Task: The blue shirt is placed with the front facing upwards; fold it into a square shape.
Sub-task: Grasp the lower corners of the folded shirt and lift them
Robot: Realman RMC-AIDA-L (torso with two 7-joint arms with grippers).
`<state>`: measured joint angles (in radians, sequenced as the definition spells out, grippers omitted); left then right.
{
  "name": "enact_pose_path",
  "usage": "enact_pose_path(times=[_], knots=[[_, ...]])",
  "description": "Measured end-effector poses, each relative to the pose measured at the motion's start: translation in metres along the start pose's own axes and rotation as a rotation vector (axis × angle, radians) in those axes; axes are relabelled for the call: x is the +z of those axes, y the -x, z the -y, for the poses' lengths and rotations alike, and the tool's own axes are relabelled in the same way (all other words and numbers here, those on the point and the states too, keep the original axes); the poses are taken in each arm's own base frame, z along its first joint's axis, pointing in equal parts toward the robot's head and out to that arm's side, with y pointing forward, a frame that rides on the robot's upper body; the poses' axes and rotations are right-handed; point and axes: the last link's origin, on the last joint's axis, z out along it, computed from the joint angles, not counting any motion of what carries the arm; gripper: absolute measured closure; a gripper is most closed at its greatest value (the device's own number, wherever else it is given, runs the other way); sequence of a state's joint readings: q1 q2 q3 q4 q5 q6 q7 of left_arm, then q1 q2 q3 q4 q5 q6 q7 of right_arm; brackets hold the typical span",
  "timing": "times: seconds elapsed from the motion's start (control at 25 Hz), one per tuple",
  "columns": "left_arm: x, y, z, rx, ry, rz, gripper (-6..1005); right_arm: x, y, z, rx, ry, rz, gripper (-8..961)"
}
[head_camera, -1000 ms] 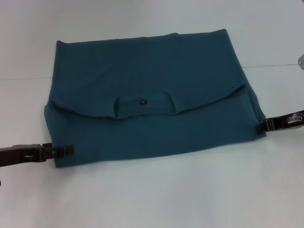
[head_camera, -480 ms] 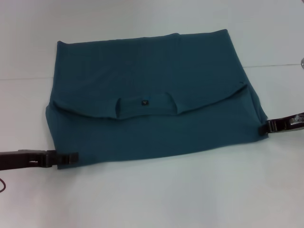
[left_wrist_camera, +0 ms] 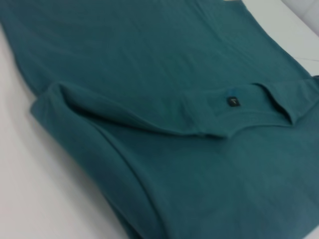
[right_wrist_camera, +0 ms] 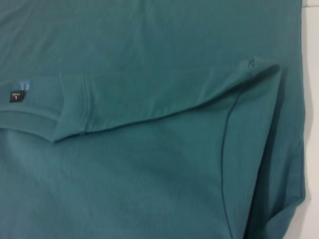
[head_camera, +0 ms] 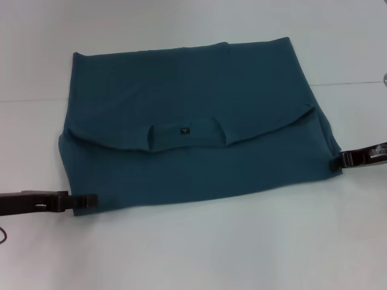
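Observation:
The blue shirt [head_camera: 187, 115] lies folded into a wide rectangle on the white table [head_camera: 211, 254]. Its collar and small dark neck label [head_camera: 184, 129] face up near the middle, on a flap that ends in a curved edge across the cloth. My left gripper [head_camera: 89, 200] is low at the shirt's near-left corner, touching its edge. My right gripper [head_camera: 336, 163] is at the right-hand corner, against the cloth. The left wrist view shows the shirt [left_wrist_camera: 174, 74] and label [left_wrist_camera: 232, 101]. The right wrist view shows the shirt [right_wrist_camera: 149, 164], its folded sleeve edge and the label [right_wrist_camera: 17, 96].
Bare white table surrounds the shirt on all sides. A thin seam line [head_camera: 357, 83] crosses the table behind the shirt's middle. A small shiny object [head_camera: 384, 78] shows at the far right edge of the head view.
Over the last second my left gripper came down a little at the shirt's near-left corner. My right gripper shifted a little right. The shirt has hardly moved.

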<state>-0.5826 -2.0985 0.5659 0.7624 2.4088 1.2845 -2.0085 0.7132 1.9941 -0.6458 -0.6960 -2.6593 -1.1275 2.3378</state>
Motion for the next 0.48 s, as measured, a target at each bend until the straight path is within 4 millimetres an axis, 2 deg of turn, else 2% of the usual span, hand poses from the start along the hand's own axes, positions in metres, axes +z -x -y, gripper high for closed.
enact_pose_path(times=[0.48], knots=[[0.0009, 0.0025, 0.0008, -0.012, -0.008, 0.017, 110, -0.0002, 0.0004, -0.0002, -0.001, 0.0, 0.001, 921]])
